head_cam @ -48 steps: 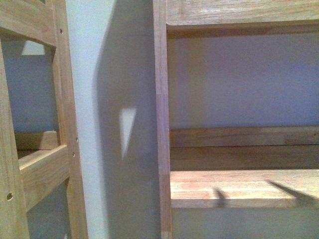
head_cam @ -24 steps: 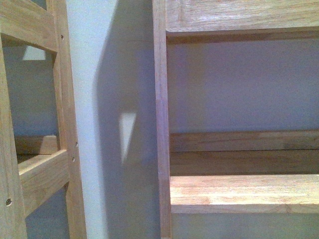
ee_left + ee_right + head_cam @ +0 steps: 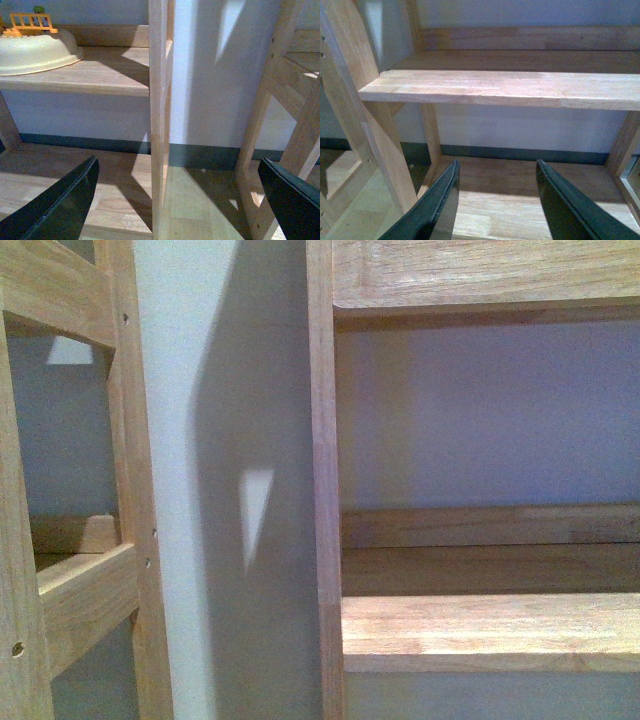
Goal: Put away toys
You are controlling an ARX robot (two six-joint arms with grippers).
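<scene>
The orange-yellow plush toy is out of view in every frame. My left gripper [image 3: 177,162] is open wide and empty, facing the upright post [image 3: 159,120] of a wooden shelf unit, low over the floor. My right gripper [image 3: 498,165] is open and empty, facing a bare wooden shelf board [image 3: 510,89] and the bottom board [image 3: 520,200] below it. Neither gripper shows in the front view.
A cream rounded bowl-like thing [image 3: 35,50] with a small orange toy fence [image 3: 31,22] behind it sits on a shelf in the left wrist view. The front view shows two wooden shelf units, a right one [image 3: 322,490] and a left one [image 3: 130,490], against a pale wall.
The front view has shifted slightly, so the shelf boards sit a little lower in the picture. The thin dark shadows on the right shelf board are gone.
</scene>
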